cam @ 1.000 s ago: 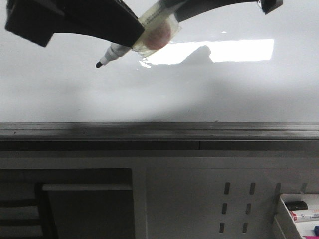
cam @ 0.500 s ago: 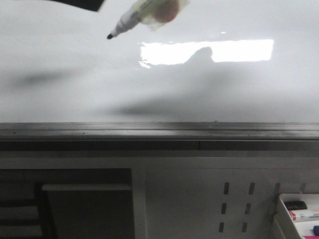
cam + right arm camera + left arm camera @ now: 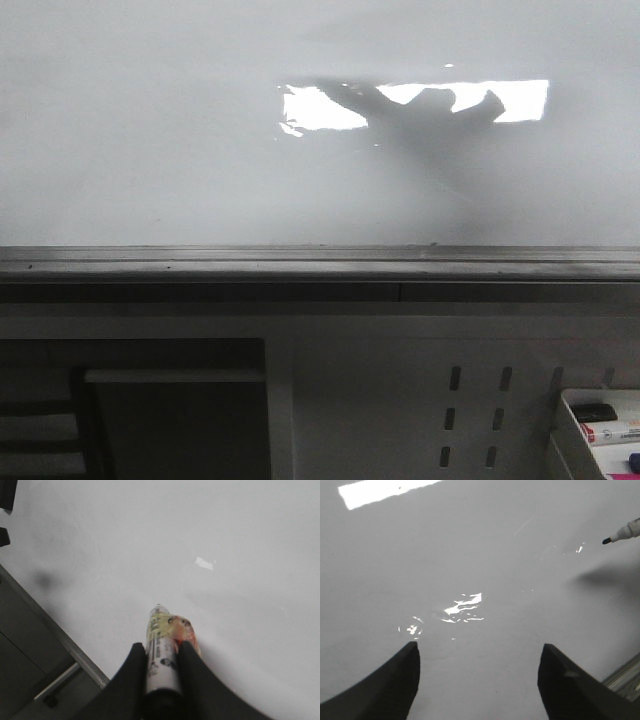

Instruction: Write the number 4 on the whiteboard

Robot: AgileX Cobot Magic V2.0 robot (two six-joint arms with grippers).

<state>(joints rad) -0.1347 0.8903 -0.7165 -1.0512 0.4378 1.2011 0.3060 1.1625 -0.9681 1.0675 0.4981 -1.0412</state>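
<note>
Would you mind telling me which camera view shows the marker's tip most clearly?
The left wrist view: the marker enters at the frame edge with its dark tip bare above the whiteboard. The right wrist view shows only its barrel, clamped in the right gripper, tip hidden. The front view shows no marker.

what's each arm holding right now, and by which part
The right gripper has its jaws shut on the marker, gripping the barrel. The left gripper is open and holds nothing above the whiteboard.
</note>
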